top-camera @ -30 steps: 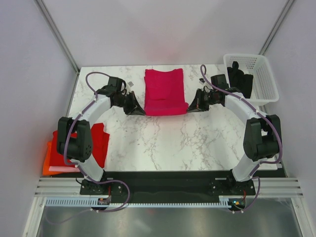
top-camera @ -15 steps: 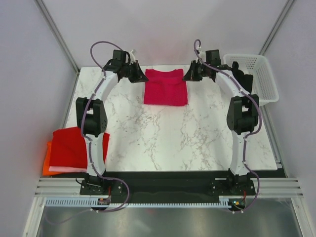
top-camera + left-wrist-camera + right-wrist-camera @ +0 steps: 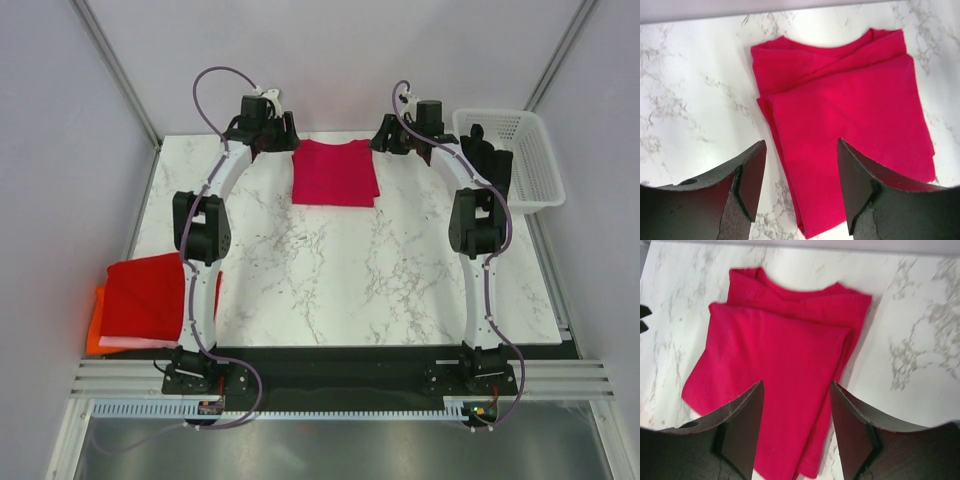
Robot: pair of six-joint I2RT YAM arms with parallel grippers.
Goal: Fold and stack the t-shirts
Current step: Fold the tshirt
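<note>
So the crimson shirt (image 3: 335, 173) is lying folded into a rough rectangle at the far middle of the table (image 3: 350, 270), collar end toward the back edge, with both arms stretched out so there's a claw by each far corner of it. Left claw (image 3: 801, 145) and right claw (image 3: 796, 385) both have their fingers spread wide with nothing pinched, and as far as I can see neither is touching the cloth. Over at the near left edge a red shirt (image 3: 145, 295) sits folded on top of an orange shirt (image 3: 97, 322), and the white basket (image 3: 535, 150) is at the far right corner.
</note>
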